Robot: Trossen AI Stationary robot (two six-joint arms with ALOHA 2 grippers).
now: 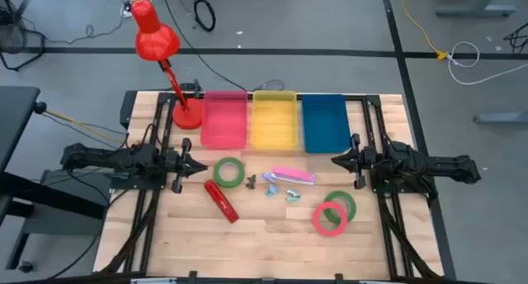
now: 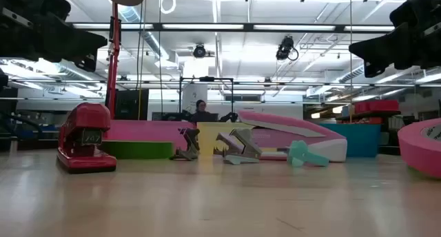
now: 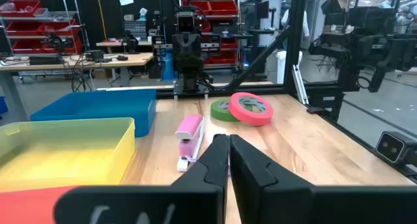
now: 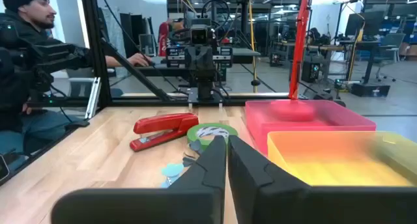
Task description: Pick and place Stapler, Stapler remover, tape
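Observation:
A red stapler (image 1: 221,201) lies at the table's middle left, and a pink stapler (image 1: 294,176) lies flat at the centre. Between them lie small staple removers: a dark one (image 1: 250,182), a bluish one (image 1: 270,185) and a teal one (image 1: 293,195). One green ring of tape (image 1: 228,172) lies flat beside the red stapler. Another green ring (image 1: 342,203) lies at the right, and a red-pink ring (image 1: 329,219) overlaps it. My left gripper (image 1: 202,164) hovers shut left of the first green ring. My right gripper (image 1: 334,161) hovers shut right of the pink stapler.
Three bins stand along the far side: pink-red (image 1: 224,119), yellow (image 1: 274,119) and blue (image 1: 325,123). A red desk lamp (image 1: 157,40) rises from its base (image 1: 187,116) at the far left. A person (image 4: 26,61) sits beyond the table's edge.

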